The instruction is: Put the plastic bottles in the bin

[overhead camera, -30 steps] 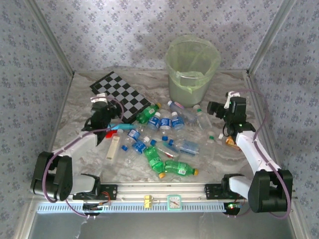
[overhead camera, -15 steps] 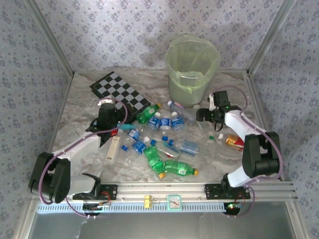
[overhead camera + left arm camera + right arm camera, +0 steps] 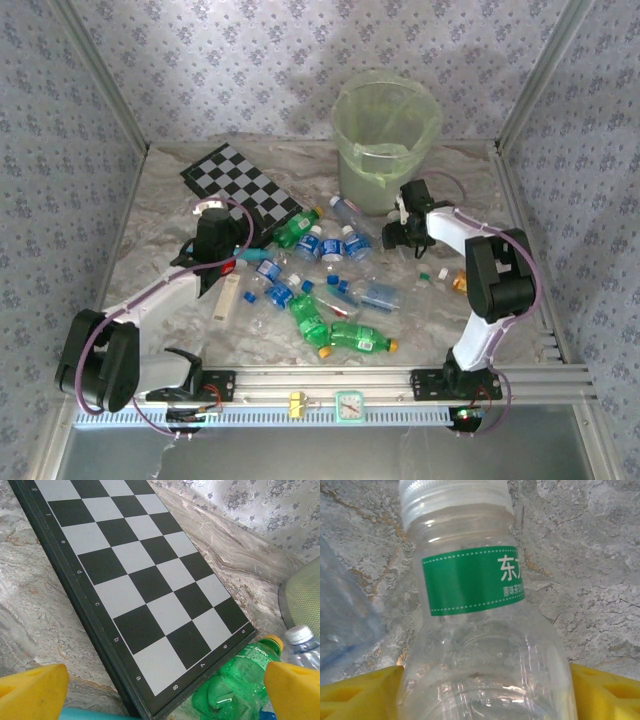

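Note:
Several plastic bottles lie mid-table: green ones with yellow caps (image 3: 360, 338) (image 3: 293, 230) and clear ones with blue caps (image 3: 330, 243). The pale green bin (image 3: 385, 140) stands at the back. My right gripper (image 3: 400, 238) is low at the bin's foot. In its wrist view its yellow fingers (image 3: 355, 695) flank a clear bottle (image 3: 480, 630) with a green label and a white cap, lying on the table, the jaws wide. My left gripper (image 3: 228, 255) hangs open and empty (image 3: 165, 690) at the checkerboard's near corner, a green bottle (image 3: 235, 685) just to its right.
The black-and-white checkerboard (image 3: 245, 190) (image 3: 135, 575) lies at the back left. A teal-and-red stick (image 3: 245, 258) and a white bar (image 3: 227, 296) lie by the left gripper. A green-capped clear bottle and a small white-capped orange bottle lie on the right. Walls enclose three sides.
My right arm has swung left from the table's right side to the bin's foot, coming down around the clear bottle. My left gripper has shifted slightly right towards the board.

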Controlling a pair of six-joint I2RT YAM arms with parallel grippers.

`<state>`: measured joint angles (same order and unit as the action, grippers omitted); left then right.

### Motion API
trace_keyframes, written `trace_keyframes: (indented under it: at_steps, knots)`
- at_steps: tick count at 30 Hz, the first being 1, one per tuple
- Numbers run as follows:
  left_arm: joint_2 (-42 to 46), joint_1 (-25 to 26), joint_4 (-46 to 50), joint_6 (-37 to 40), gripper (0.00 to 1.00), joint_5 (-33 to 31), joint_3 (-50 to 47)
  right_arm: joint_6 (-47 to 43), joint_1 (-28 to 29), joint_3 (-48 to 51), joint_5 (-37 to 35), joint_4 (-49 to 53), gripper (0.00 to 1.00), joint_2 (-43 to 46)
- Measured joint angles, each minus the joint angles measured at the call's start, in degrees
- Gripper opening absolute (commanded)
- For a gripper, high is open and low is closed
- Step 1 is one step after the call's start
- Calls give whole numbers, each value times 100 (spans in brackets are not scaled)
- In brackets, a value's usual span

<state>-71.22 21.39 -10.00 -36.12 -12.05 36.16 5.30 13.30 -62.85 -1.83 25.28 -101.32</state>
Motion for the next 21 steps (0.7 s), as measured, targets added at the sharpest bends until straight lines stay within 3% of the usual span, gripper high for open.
trace_keyframes:
  at_steps: [11, 16, 21]
  knots:
    - [44, 0, 61, -11, 100, -20, 0, -9, 15, 13, -160, 15, 54, 57]
    - [225, -42, 199, -136, 100, -57, 0, 70, -236, 227, 190, -151, 50, 807]
    - [446, -267, 205, -354, 100, 61, -20, 492, -846, 382, 619, -295, 49, 1718]
